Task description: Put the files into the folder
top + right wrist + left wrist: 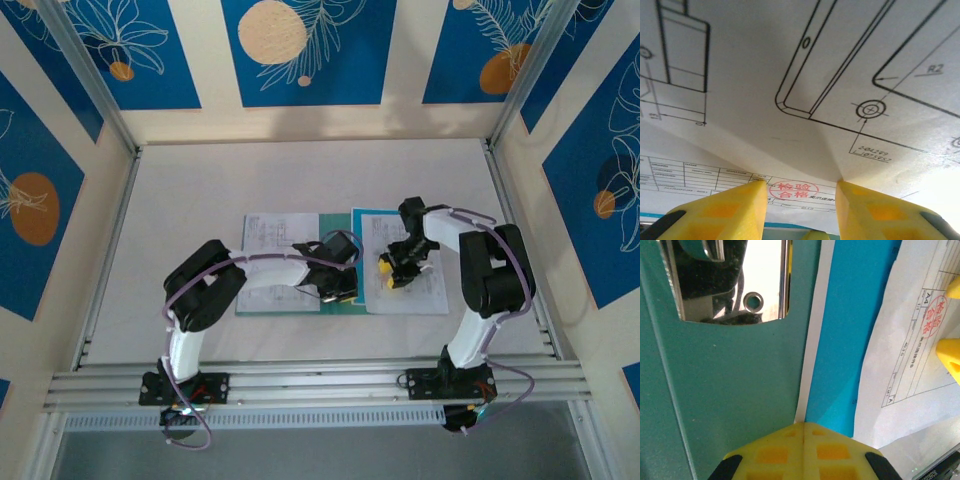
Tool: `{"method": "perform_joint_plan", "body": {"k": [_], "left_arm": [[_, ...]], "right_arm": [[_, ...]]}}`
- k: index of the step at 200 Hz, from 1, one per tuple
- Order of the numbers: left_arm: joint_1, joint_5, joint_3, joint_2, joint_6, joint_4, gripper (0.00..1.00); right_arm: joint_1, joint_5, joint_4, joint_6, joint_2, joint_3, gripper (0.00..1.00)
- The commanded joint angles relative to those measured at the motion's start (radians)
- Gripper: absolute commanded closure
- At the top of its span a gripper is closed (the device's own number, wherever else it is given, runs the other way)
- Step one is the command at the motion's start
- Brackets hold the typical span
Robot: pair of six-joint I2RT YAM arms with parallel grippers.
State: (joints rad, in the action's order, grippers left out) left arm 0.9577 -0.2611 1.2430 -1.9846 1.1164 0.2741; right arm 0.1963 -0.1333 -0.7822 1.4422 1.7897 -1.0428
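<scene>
The teal-green folder [290, 302] lies open in the middle of the table, its metal clip [730, 280] shining near the top of the left wrist view. A white printed file [280, 235] rests on its left half. On the folder's right half lie a white sheet edge [812, 340], the cyan-blue file [855, 330] and another printed file [920, 365]. My left gripper [804, 426] is shut, its tips at the seam between the white edge and the cyan file. My right gripper [800, 192] stands open, fingertips [755, 192] down on the printed file [790, 75], which buckles upward ahead of them around a red stamp [792, 190].
Both grippers [345, 290] [392, 272] work close together at the table's centre, and the right one's yellow fingertips [950, 355] appear in the left wrist view. Aluminium rails [320, 385] run along the near edge, and patterned walls enclose the white table [200, 180].
</scene>
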Motion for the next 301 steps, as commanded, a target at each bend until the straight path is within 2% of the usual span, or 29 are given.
{"method": "perform_joint_plan", "body": {"k": [1,59,231,244,266,301], "left_arm": [[0.004,0.002,-0.005,-0.035,-0.017,0.099,0.96],[0.004,0.009,-0.002,-0.031,-0.021,0.102,0.96],[0.009,0.048,0.039,0.009,-0.046,0.134,0.95],[0.009,0.069,0.053,0.033,-0.05,0.153,0.89],[0.007,0.114,0.074,0.093,-0.054,0.192,0.72],[-0.004,0.056,0.004,0.128,0.028,0.095,0.63]], "right_arm": [[0.006,-0.011,-0.027,0.042,0.034,-0.026,0.58],[0.042,-0.022,-0.037,0.045,0.081,-0.074,0.58],[0.037,-0.014,-0.049,0.048,0.151,-0.17,0.6],[0.043,-0.012,-0.051,0.044,0.151,-0.165,0.6],[0.046,-0.012,-0.044,0.047,0.148,-0.141,0.61],[0.046,-0.013,-0.036,0.043,0.148,-0.128,0.61]]}}
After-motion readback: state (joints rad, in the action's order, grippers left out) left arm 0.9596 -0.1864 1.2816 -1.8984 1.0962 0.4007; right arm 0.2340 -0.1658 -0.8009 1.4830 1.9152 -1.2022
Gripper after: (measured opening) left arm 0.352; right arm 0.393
